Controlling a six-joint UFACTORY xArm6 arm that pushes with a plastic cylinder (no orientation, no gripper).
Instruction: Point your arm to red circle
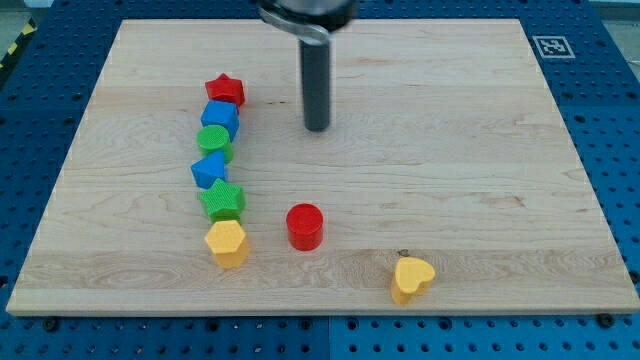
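We look down on a pale wooden board (420, 200) resting on a blue perforated table (610, 120). Our arm has no hand to open or close and holds nothing: it ends in a straight dark rod hanging from the view's top, and my tip (316, 128) sits over bare wood in the upper middle of the board.

The red circle (305, 226), a short red cylinder, stands alone lower down, almost directly below my tip toward the view's bottom and well apart from it.

To the view's left of the tip, a line of six blocks runs from top to bottom, each touching or nearly touching the next: a red star (226, 90), a blue cube (220, 116), a green circle (214, 141), a small blue block (209, 169) of unclear shape, a green star (222, 200), and a yellow hexagon-like block (227, 242). The red circle lies just to the view's right of the line's lower end, near the yellow one but apart from it.

A yellow heart (412, 277) sits by itself near the board's bottom edge, to the view's right of the red circle. A black-and-white square marker (550, 46) shows at the board's top right corner.
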